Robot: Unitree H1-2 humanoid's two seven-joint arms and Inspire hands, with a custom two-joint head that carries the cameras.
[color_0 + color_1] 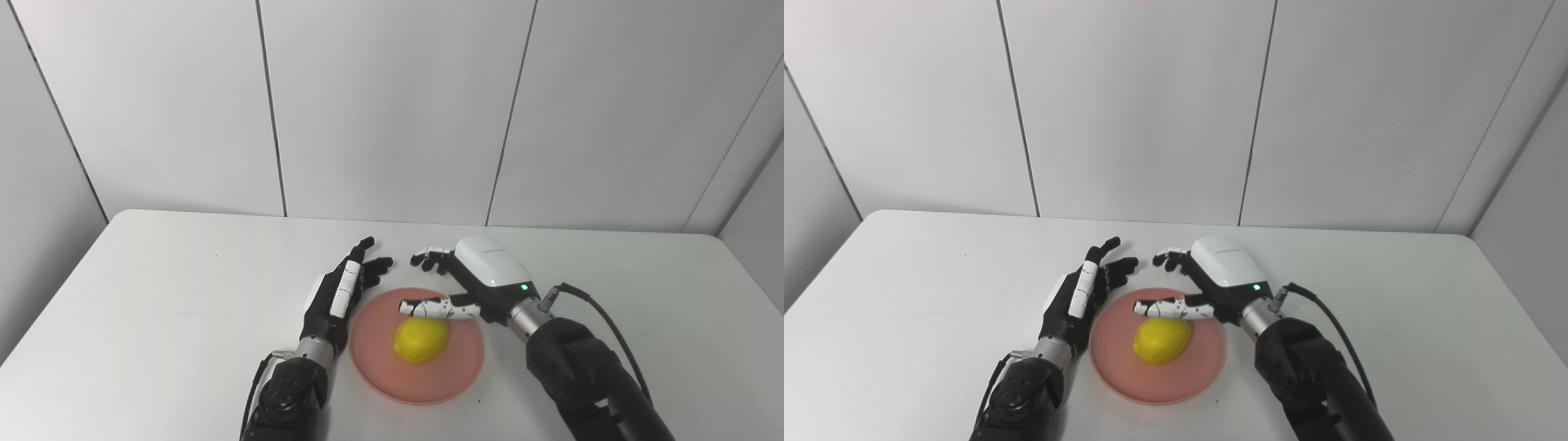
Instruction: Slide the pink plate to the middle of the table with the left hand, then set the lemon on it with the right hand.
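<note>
arms: both coming in at the bottom edge, nearest the camera, flanking the plate.
table (153,294): white, smooth, looking low-friction; the plate is probably sliding easily on it.
plate (456,370): pink, shallow, sitting about mid-table toward the near edge, between the two hands. Looking stiff and light, likely plastic. Best moved by a flat push on the rim rather than a pinch.
right hand (474,278): hovering over the plate's far-right rim, fingers spread and holding nothing. Thumb (432,308) is reaching out just above the lemon's far side; cannot tell if it is touching.
left hand (343,291): lying just beside the plate's left rim, fingers extended and apart, holding nothing. Contact with the rim is not clear.
lemon (420,340): yellow, resting on the plate a little off centre toward the far side. Looking firm, light, smooth-skinned, so a bit slippery and prone to rolling. Best hold is across the short middle, fingers opposing thumb, not on the tapered ends.
status: both steps are looking done, judging by the layout.
risk: a hand brushing the lemon while pulling away could be rolling it off the shallow rim.
</note>
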